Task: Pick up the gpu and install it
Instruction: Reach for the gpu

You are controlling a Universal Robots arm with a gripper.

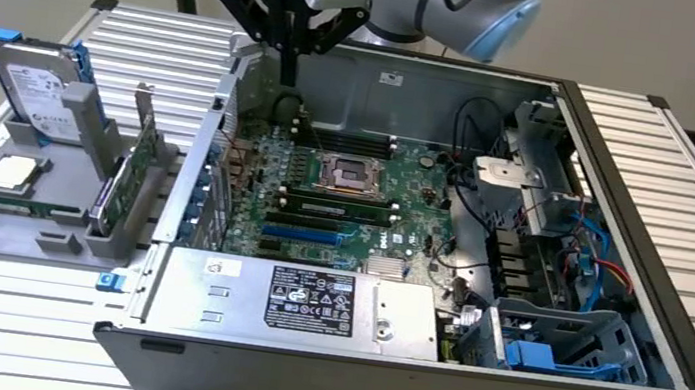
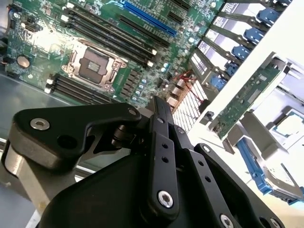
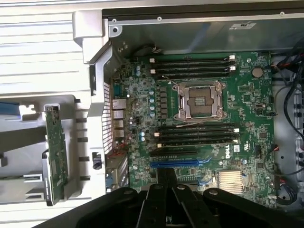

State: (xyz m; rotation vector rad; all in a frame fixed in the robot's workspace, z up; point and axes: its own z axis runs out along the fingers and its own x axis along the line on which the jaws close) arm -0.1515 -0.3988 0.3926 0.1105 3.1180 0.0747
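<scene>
My jaws are pressed together and empty, poised over the rear corner of the open dark sheet-steel computer case, above its green motherboard. The gpu, a thin flat green circuit card with a silver end bracket, stands on edge in the grey moulded plastic holder on the ribbed aluminium surface, outside the case wall and well apart from the jaws. My worries are 2. A skewed grip on so slim, smooth and upright a card could tip or jam it. A careless descent here could also strike the square metal processor socket.
</scene>
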